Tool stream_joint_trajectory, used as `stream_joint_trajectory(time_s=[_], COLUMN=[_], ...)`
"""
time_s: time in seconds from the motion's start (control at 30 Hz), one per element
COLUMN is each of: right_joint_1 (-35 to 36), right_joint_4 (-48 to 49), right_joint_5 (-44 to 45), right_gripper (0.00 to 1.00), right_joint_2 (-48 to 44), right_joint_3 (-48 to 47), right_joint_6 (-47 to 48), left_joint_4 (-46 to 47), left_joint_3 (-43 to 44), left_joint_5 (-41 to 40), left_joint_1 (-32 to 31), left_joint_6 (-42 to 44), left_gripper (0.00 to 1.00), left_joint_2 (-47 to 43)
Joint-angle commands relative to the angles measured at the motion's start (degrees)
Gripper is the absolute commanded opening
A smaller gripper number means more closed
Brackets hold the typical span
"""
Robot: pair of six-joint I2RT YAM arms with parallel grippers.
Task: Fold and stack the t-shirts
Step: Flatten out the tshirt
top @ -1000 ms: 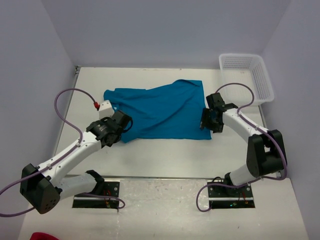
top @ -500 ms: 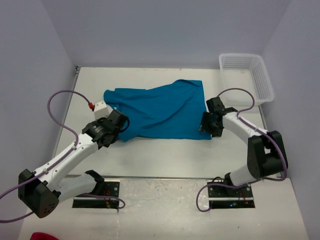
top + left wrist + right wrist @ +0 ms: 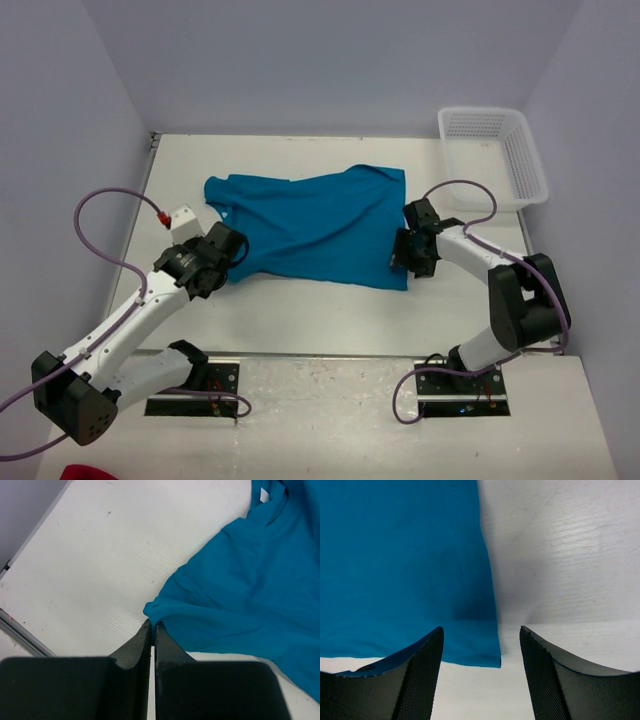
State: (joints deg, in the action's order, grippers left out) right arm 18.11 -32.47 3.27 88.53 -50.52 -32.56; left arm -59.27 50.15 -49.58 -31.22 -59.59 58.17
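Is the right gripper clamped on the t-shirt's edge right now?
No: the right wrist view shows the right gripper with jaws wide apart, straddling the corner edge of the t-shirt without pinching it.

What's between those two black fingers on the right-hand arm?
The right gripper is open; between its fingers lie a corner of the t-shirt and bare table, seen in the right wrist view.

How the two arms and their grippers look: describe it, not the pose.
Both arms are white links with black joints: left arm, right arm. A purple cable loops along each. The left gripper and right gripper have black fingers; the right pads show a fine grid texture.
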Motion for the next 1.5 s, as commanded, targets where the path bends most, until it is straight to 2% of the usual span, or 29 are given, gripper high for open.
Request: stream_joint_trajectory(time_s=[0.0,0.43,0.77,0.9,0.93,0.97,1.07,1.47], right_joint_1=[1.31,9.66,11.69,11.86,11.86,11.86,11.86,11.86], right_joint_4=[1.62,2.06,1.00,1.18,1.27,1.18,1.62,-0.22], right_joint_5=[-0.80,1.39,1.65,1.66,1.57,1.48,1.30,4.64], right_gripper=[0.63,0.63,0.62,0.54,0.51,0.44,0.35,0.32], right_joint_2=[0.41,-1.95,-3.45,-3.63,-3.63,-3.54,-3.80,-5.39], right_joint_3=[-0.19,4.47,6.31,6.66,6.58,6.49,6.40,5.35], right_joint_6=[-1.81,-7.52,-9.10,-9.28,-9.37,-9.28,-9.37,-9.45], left_joint_4=[-1.38,1.17,2.49,2.66,2.75,2.84,3.02,3.10], left_joint_3=[2.76,2.41,1.79,1.53,1.35,1.35,1.27,0.21], left_joint_5=[-3.59,-2.71,-1.83,-1.48,-1.48,-1.31,-1.22,-1.22], left_joint_1=[0.81,1.08,1.08,0.99,0.99,0.99,0.99,0.99], left_joint_6=[-1.67,0.00,1.14,1.41,1.41,1.58,1.59,1.67], left_gripper=[0.00,0.00,0.00,0.00,0.00,0.00,0.00,0.00], left_joint_2=[-0.87,1.24,0.80,0.89,0.89,0.98,1.15,1.07])
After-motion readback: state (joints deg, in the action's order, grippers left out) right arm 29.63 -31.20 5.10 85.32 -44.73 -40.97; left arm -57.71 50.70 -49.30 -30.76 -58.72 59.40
